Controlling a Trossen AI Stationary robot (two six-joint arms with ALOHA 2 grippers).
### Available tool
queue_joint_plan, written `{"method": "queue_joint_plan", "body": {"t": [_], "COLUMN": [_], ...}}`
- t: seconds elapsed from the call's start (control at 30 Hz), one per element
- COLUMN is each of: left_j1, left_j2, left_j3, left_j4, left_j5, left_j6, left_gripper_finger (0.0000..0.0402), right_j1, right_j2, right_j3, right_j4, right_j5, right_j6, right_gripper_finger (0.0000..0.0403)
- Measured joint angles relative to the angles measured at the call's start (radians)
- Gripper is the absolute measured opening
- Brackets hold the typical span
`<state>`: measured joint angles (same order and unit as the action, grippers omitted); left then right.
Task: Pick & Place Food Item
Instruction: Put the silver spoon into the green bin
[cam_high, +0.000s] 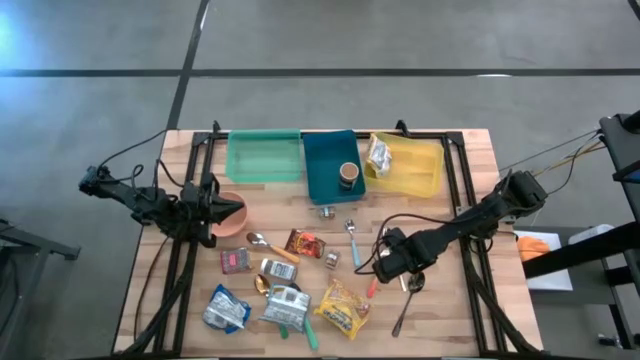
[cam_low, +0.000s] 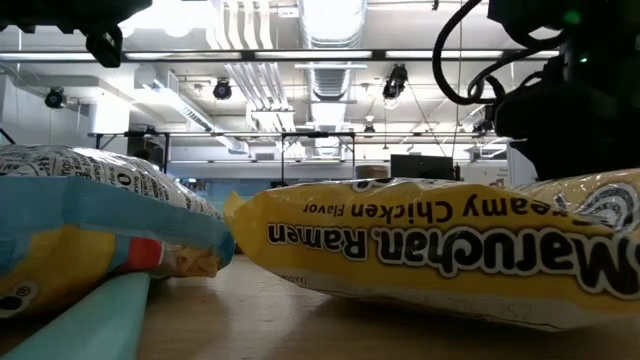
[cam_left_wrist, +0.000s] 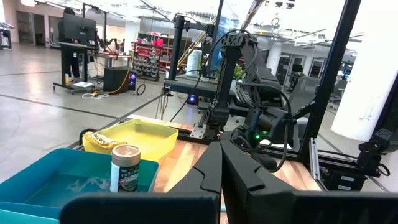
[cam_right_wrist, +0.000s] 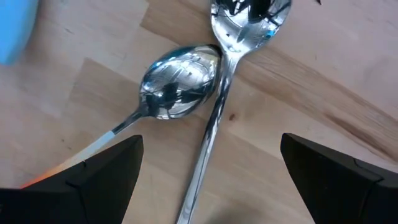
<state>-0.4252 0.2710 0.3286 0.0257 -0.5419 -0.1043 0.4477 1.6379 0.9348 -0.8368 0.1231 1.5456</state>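
the right gripper (cam_high: 398, 262) hangs low over the table's right-centre with its jaws spread wide and nothing between them; the right wrist view looks straight down on 2 metal spoons (cam_right_wrist: 186, 87) whose bowls touch, one crossing beside the other, on bare wood. this reads as the approach step, before any grasp, though the utensils below are not food. the likeliest food targets lie just beside it: the yellow ramen packet (cam_high: 343, 306) toward the front edge and the small red packet (cam_high: 305, 243) near the table's centre, both flat among a loose cluster of packets, a small tin and other spoons. the next move seems to call for a grasp at the spoons just below. 3 bins line the far edge: a green bin (cam_high: 263, 157), a teal bin (cam_high: 333, 165) holding a small can, and a yellow bin (cam_high: 408, 166) holding a silvery packet. open wood lies between the cluster and the bins, giving a clear carry path. the left gripper (cam_high: 232, 209) waits closed and empty at the left, beside a salmon bowl (cam_high: 226, 222). crowding among packets is the main hazard.
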Motion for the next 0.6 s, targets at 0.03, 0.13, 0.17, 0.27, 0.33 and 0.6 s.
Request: {"method": "queue_joint_plan", "body": {"t": [0.03, 0.13, 0.17, 0.27, 0.33, 0.6], "left_j1": [0.0, 0.0, 0.0, 0.0, 0.0, 0.0], "left_j2": [0.0, 0.0, 0.0, 0.0, 0.0, 0.0], "left_j3": [0.0, 0.0, 0.0, 0.0, 0.0, 0.0], "left_j4": [0.0, 0.0, 0.0, 0.0, 0.0, 0.0], "left_j5": [0.0, 0.0, 0.0, 0.0, 0.0, 0.0], "left_j6": [0.0, 0.0, 0.0, 0.0, 0.0, 0.0], "left_gripper_finger": [0.0002, 0.0002, 0.0002, 0.0002, 0.0002, 0.0002], "right_j1": [0.0, 0.0, 0.0, 0.0, 0.0, 0.0], "right_j2": [0.0, 0.0, 0.0, 0.0, 0.0, 0.0], "right_j3": [-0.002, -0.01, -0.014, -0.023, -0.028, -0.039], "right_j4": [0.0, 0.003, 0.004, 0.007, 0.008, 0.024], "right_j5": [0.001, 0.007, 0.007, 0.007, 0.007, 0.008], "right_j6": [0.001, 0.015, 0.02, 0.026, 0.026, 0.035], "right_gripper_finger": [0.0375, 0.0375, 0.0375, 0.0375, 0.0374, 0.0292]}}
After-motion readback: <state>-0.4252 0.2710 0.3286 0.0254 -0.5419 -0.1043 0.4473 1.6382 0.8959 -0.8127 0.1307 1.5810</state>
